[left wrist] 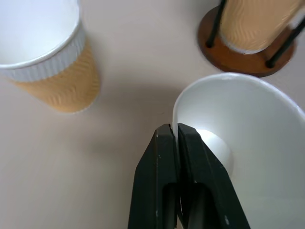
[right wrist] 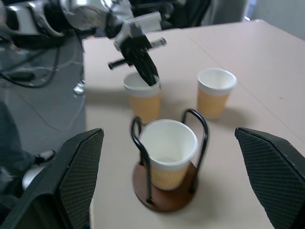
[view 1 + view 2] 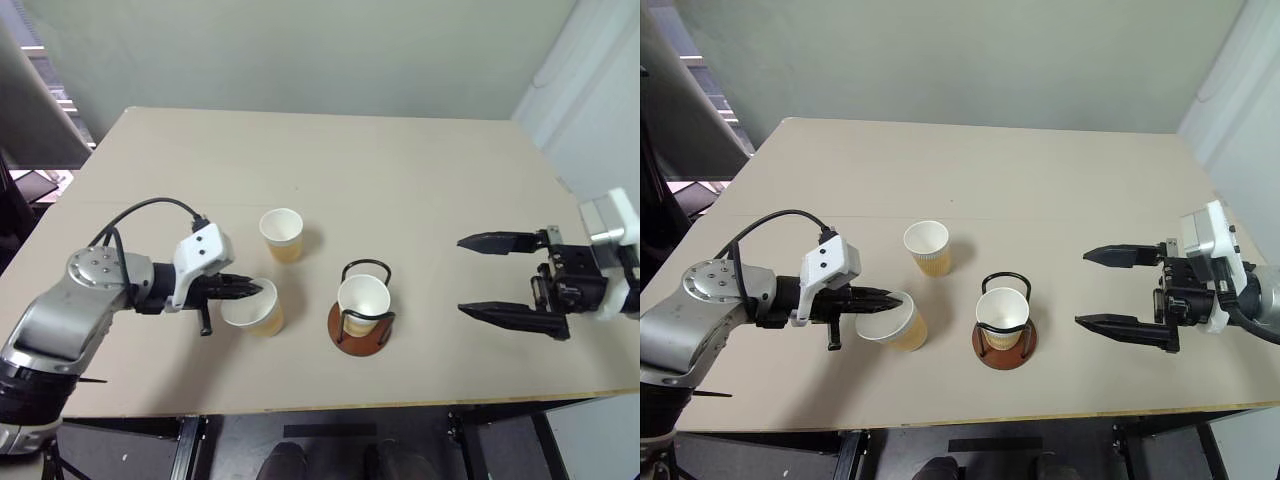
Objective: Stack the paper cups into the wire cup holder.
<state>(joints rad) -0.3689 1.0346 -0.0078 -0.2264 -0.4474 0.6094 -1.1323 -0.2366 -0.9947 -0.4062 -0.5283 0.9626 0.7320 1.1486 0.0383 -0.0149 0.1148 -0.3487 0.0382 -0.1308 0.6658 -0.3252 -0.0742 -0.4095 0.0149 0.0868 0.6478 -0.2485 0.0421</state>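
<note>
One cup pinched at its rim by left gripper, sitting just left of wire cup holder; right gripper hanging agape.

No readable text, label or number anywhere.

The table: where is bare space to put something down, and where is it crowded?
Bare: the table beyond the far cup, and the stretch between the wire cup holder and the open right gripper. Crowded: the near middle, where the left gripper pinches the near cup's rim beside the holder with its cup.
</note>
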